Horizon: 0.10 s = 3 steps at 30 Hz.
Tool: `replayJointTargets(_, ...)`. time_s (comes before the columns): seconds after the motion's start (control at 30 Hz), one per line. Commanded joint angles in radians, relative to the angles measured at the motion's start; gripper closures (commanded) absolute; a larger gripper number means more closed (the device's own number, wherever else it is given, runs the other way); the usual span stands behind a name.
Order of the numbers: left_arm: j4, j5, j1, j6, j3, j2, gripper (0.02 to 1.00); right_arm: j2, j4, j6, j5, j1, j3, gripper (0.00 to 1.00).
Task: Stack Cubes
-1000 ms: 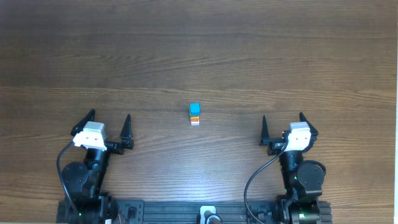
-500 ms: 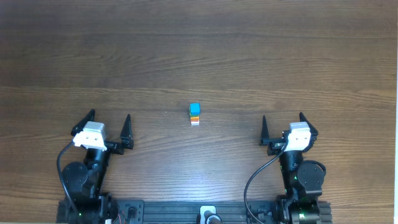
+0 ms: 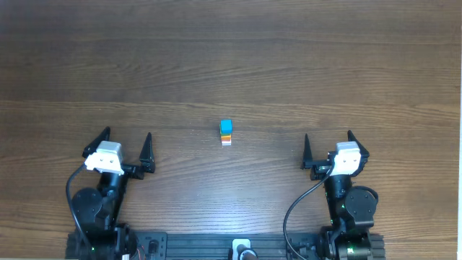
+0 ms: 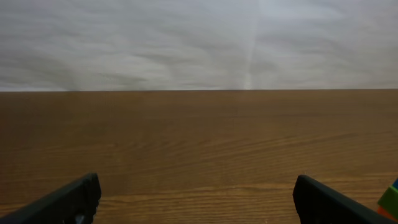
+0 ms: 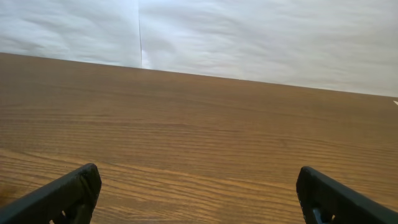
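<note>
Nearest, the left gripper (image 3: 128,139) and right gripper (image 3: 328,140) sit by their bases, each with its fingers spread wide and holding nothing. Farther up the wooden counter (image 3: 231,58), midway between them and well apart from both, stands the cube stack (image 3: 226,133): blue over green over orange over white. The stacking looks finished, so any move should steer wide of the tower.

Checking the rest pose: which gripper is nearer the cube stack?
Neither clearly. The left gripper sits open to the left of the cube stack, the right gripper open to its right, both about equally far and touching nothing.
</note>
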Motion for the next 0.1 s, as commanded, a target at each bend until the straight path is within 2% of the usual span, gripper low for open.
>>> replayJointTargets(0.03,-0.001,0.006,-0.004,0.012,-0.005,-0.005,0.018,-0.010,0.002,-0.001,-0.011,-0.012,-0.008,0.007)
replayJointTargets(0.1,-0.001,0.006,-0.004,0.012,-0.005,-0.005,0.018,-0.010,0.002,-0.001,-0.011,-0.012,-0.008,0.009)
